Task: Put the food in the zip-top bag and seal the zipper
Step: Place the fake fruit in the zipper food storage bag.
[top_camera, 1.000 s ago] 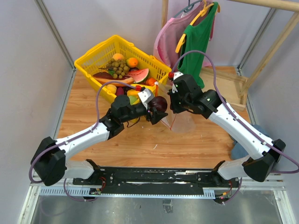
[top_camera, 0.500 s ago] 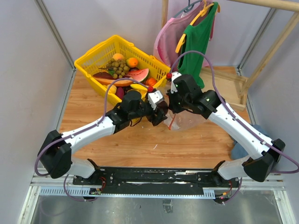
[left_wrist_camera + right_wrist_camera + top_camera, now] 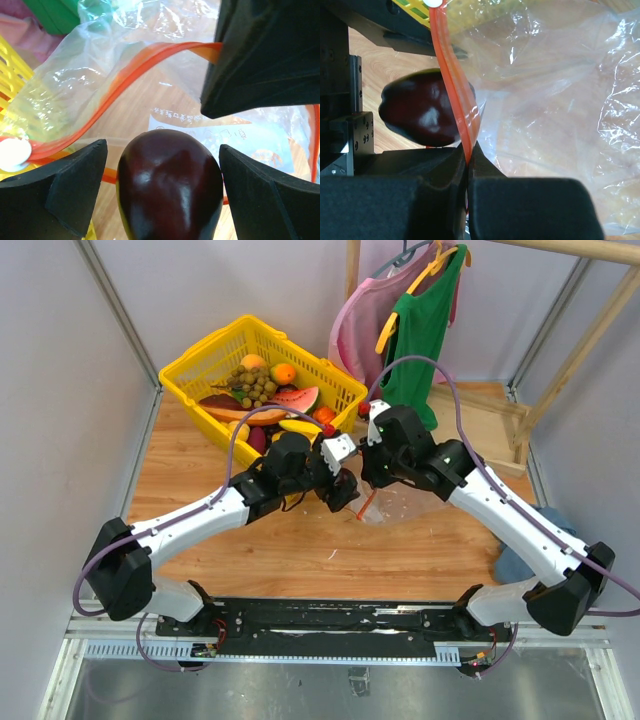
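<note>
The clear zip-top bag (image 3: 402,502) hangs from my right gripper above the wooden table right of centre. My right gripper (image 3: 368,480) (image 3: 468,152) is shut on its red-orange zipper (image 3: 452,75) and holds the mouth open. My left gripper (image 3: 346,490) (image 3: 164,145) is at the mouth with a dark purple food (image 3: 170,185) between its jaws. The food touches the right finger, and a narrow gap shows at the left finger (image 3: 75,185). The food also shows beside the strip in the right wrist view (image 3: 422,112). The zipper (image 3: 130,70) arcs ahead of it, and the white label (image 3: 250,145) lies beyond.
A yellow basket (image 3: 200,360) holding grapes, watermelon, oranges and other toy food stands at the back left. Pink and green clothes (image 3: 420,320) hang on a wooden rack at the back right. A blue cloth (image 3: 510,565) lies at the right edge.
My left gripper has lowered the purple food a little at the bag's mouth. The right gripper keeps its hold on the zipper and has hardly moved.
</note>
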